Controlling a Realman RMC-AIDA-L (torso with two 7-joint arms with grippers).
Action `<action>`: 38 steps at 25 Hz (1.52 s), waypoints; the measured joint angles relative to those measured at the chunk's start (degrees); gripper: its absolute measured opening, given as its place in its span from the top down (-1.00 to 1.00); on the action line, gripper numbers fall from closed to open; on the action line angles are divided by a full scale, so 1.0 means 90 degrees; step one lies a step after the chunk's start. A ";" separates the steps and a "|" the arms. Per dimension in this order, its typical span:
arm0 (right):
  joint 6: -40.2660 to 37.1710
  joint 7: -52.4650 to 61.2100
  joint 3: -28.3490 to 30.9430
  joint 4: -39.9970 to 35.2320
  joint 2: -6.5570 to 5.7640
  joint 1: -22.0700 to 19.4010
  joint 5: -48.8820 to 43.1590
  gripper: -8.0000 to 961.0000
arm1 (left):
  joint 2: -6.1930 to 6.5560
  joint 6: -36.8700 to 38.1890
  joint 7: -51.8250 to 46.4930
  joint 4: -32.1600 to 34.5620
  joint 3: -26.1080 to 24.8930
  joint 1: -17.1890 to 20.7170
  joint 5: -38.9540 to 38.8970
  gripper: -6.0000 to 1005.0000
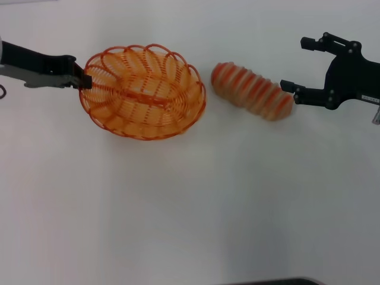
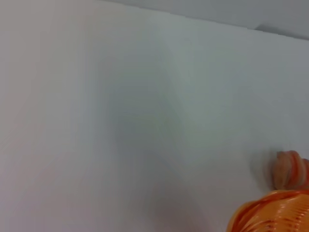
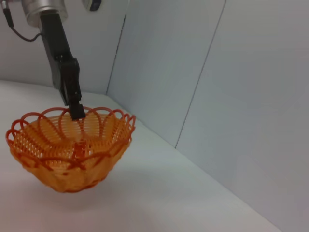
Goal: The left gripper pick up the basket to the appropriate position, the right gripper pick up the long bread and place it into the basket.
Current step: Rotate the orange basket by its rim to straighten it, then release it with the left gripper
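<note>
The orange wire basket (image 1: pixel 142 92) stands left of centre on the white table. My left gripper (image 1: pixel 83 80) reaches in from the left and is shut on the basket's left rim; the right wrist view shows it (image 3: pixel 76 112) pinching the rim of the basket (image 3: pixel 67 150) from above. I cannot tell whether the basket is lifted off the table. The long bread (image 1: pixel 252 92) lies just right of the basket, slanting toward the right. My right gripper (image 1: pixel 297 65) is open and empty at the bread's right end, not holding it. The left wrist view shows a bit of basket (image 2: pixel 270 212) and bread (image 2: pixel 289 169).
The white table (image 1: pixel 190 208) stretches toward me. A dark edge (image 1: pixel 273 281) shows at the table's front. Grey wall panels (image 3: pixel 217 72) stand behind the table in the right wrist view.
</note>
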 joint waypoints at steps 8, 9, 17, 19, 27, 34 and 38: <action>-0.0001 0.0002 0.0004 0.0011 0.0005 0.0009 0.0029 -0.83 | -0.0238 -0.0278 -0.0293 0.0216 0.0029 0.0293 -0.0104 0.86; 0.0000 0.0006 0.0004 0.0012 0.0004 0.0007 0.0029 -0.83 | -0.0244 -0.0374 -0.0342 0.0157 0.0055 0.0363 -0.0287 0.86; -0.0001 -0.0002 0.0035 0.0019 -0.0010 -0.0018 0.0027 -0.83 | -0.0270 -0.0587 -0.0677 0.0125 0.0159 0.0529 -0.0422 0.86; -0.0001 -0.0001 0.0023 0.0039 -0.0011 -0.0018 0.0027 -0.83 | -0.0277 -0.0639 -0.0770 0.0121 0.0180 0.0545 -0.0425 0.86; 0.0000 -0.0009 0.0010 0.0108 -0.0011 0.0023 0.0031 -0.83 | -0.0282 -0.1022 -0.1422 0.0105 0.0813 0.0682 -0.0417 0.87; 0.0154 -0.0095 -0.0003 0.0174 -0.0021 0.0046 0.0037 -0.83 | -0.0282 -0.1232 -0.1671 0.0074 0.1030 0.0755 -0.0413 0.86; 0.0161 -0.0142 -0.0003 0.0185 -0.0021 0.0048 0.0037 -0.83 | -0.0268 -0.1351 -0.1757 -0.0014 0.1149 0.0750 -0.0380 0.84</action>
